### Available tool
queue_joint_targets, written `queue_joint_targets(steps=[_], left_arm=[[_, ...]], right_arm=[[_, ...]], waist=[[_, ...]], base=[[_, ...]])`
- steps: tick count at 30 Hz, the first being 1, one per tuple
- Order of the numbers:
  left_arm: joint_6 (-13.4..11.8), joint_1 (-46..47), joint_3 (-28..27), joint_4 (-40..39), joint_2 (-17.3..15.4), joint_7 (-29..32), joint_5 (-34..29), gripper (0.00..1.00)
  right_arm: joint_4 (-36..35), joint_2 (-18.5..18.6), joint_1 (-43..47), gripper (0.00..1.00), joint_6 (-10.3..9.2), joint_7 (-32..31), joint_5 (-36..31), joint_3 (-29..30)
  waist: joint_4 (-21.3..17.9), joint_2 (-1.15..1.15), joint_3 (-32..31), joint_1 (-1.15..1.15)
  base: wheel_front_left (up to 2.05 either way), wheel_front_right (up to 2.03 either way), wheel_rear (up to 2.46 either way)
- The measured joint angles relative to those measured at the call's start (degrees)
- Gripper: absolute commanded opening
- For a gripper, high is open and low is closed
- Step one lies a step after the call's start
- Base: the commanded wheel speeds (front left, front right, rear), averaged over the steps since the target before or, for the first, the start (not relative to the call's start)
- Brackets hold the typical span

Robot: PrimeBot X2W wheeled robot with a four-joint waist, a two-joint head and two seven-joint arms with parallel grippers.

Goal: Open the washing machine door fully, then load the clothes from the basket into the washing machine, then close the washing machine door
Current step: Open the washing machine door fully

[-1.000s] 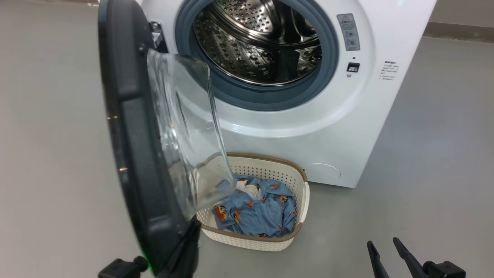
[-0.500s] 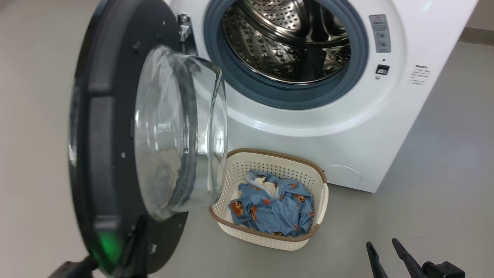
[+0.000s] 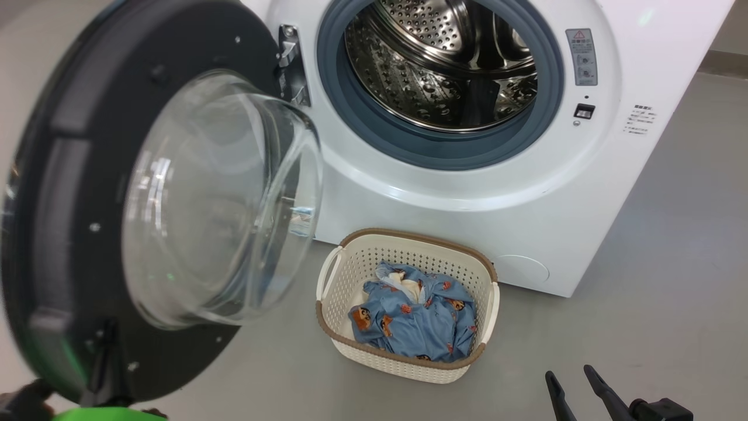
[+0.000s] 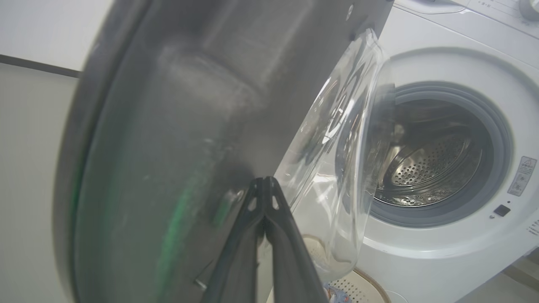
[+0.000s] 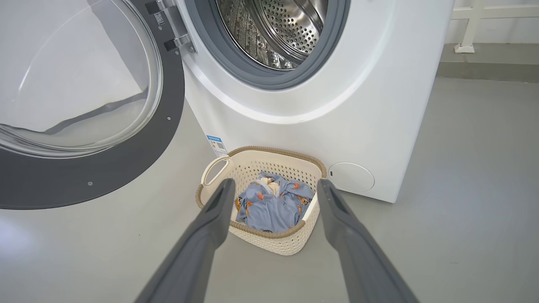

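The washing machine stands with its steel drum exposed. The washing machine door, black-rimmed with a clear glass bowl, hangs swung out to the left on its hinge. My left gripper is shut, its tips against the door's dark inner face near the lower rim, holding nothing. The basket sits on the floor before the machine with the blue printed clothes inside. My right gripper is open and empty, low at the right; in the right wrist view its fingers frame the basket and clothes from a distance.
Grey floor spreads open to the right of the basket and machine. A dark baseboard runs along the wall behind. The foot of a white stand is at the back right. The open door takes up the space on the left.
The door has swung further open to the left, its glass bowl now facing me more squarely. The left gripper stayed against its lower rim. The camera also shifted; the right gripper barely moved.
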State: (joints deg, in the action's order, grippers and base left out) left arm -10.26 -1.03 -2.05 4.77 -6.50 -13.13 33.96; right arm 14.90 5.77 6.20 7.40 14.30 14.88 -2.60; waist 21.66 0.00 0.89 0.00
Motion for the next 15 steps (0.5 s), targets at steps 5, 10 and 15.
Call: queue_joint_targets(steps=[5, 10, 15], left_arm=[[0.5, 3.6, -3.8, 6.8, -1.6, -0.6, 0.6, 0.00], [1.5, 7.0, -7.7, 13.6, -3.7, -1.0, 0.7, 0.00], [2.7, 9.4, -11.5, 18.2, -5.4, -1.1, 0.3, 0.00]], right_arm=[[0.5, 0.0, 0.0, 1.00, 0.00, 0.0, 0.3, -0.5], [0.8, 0.0, 0.0, 1.00, 0.00, 0.0, 0.3, -0.8], [1.1, 0.0, 0.0, 1.00, 0.00, 0.0, 1.0, -1.0]], waist=[[-0.9, 0.00, -0.3, 0.00], [-2.2, 0.00, -0.5, 0.00], [-3.6, 0.00, -0.8, 0.00]], base=[[0.00, 0.00, 0.00], [0.00, 0.00, 0.00], [0.00, 0.00, 0.00]])
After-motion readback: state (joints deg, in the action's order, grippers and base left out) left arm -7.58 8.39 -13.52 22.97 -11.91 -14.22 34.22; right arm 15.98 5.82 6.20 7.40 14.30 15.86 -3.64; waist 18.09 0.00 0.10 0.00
